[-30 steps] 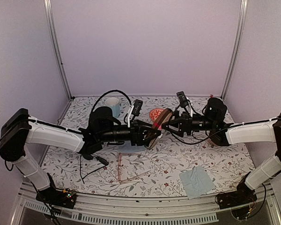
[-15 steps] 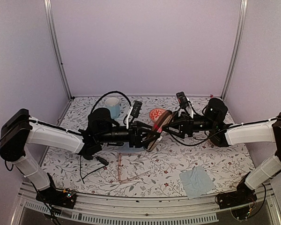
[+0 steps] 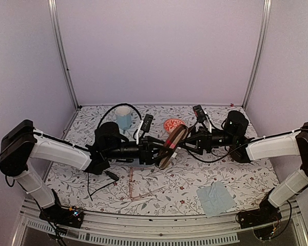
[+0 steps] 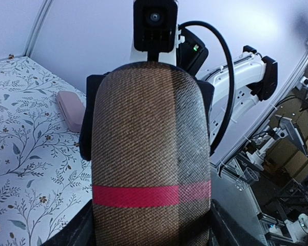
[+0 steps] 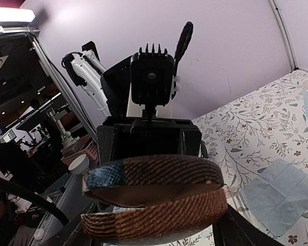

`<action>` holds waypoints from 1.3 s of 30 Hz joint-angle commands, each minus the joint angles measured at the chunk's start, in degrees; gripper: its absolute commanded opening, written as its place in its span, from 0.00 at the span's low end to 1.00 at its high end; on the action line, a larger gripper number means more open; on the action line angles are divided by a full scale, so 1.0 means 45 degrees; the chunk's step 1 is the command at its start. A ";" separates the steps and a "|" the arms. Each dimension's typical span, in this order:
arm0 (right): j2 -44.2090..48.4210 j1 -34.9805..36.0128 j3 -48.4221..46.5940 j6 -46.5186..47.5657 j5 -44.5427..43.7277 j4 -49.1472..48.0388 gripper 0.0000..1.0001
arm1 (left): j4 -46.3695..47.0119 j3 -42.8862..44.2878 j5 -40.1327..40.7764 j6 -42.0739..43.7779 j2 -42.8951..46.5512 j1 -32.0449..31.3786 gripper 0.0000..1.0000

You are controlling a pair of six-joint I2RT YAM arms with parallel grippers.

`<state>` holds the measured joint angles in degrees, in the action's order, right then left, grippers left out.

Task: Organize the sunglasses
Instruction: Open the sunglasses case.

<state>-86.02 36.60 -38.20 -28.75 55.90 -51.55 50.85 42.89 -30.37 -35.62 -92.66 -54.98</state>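
Left gripper (image 3: 161, 151) is clamped on the brown case (image 3: 172, 144), held off the table (image 3: 236, 169) at centre. Right gripper (image 3: 185, 137) straddles its 2 o'clock end; can't tell if it's pinching. Right wrist view shows the lid seam just cracked. Hold your left grip firm, pry the lid squarely, don't twist. Pink-framed glasses (image 3: 143, 187) lie on the table at 7 o'clock of the case. Black pair lies on the table to their left.
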 commanded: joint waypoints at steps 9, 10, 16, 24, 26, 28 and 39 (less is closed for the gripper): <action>-0.0542 -0.0570 -0.0257 -0.0126 -0.2187 0.2473 0.71 | 0.1991 0.0000 -0.1064 0.0381 0.0680 -0.0221 0.00; -0.0539 -0.0574 -0.0309 -0.0087 -0.2412 0.2703 0.70 | 0.1982 -0.0001 -0.1068 0.0408 0.0698 -0.0230 0.00; -0.0552 -0.0663 -0.0406 -0.0098 -0.3413 0.3632 0.66 | 0.2057 -0.0092 -0.0986 0.0570 0.0834 -0.0256 0.00; -0.0621 -0.0828 -0.0438 -0.0251 -0.4158 0.4429 0.64 | 0.2049 -0.0157 -0.0927 0.0658 0.0943 -0.0261 0.00; -0.0676 -0.0830 -0.0497 -0.0268 -0.4187 0.4550 0.63 | 0.2059 -0.0134 -0.0921 0.0679 0.0926 -0.0251 0.00; -0.0708 -0.0833 -0.0551 -0.0256 -0.4426 0.4790 0.63 | 0.2096 -0.0137 -0.0908 0.0686 0.0924 -0.0252 0.00; -0.1238 -0.0955 -0.0459 -0.0143 -0.5205 0.5410 0.60 | 0.2197 -0.0330 -0.0757 0.0695 0.0982 -0.0245 0.00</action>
<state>-87.57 35.86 -40.58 -29.56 46.63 -35.55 47.48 40.56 -21.93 -34.26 -92.62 -53.43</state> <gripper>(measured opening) 0.603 0.624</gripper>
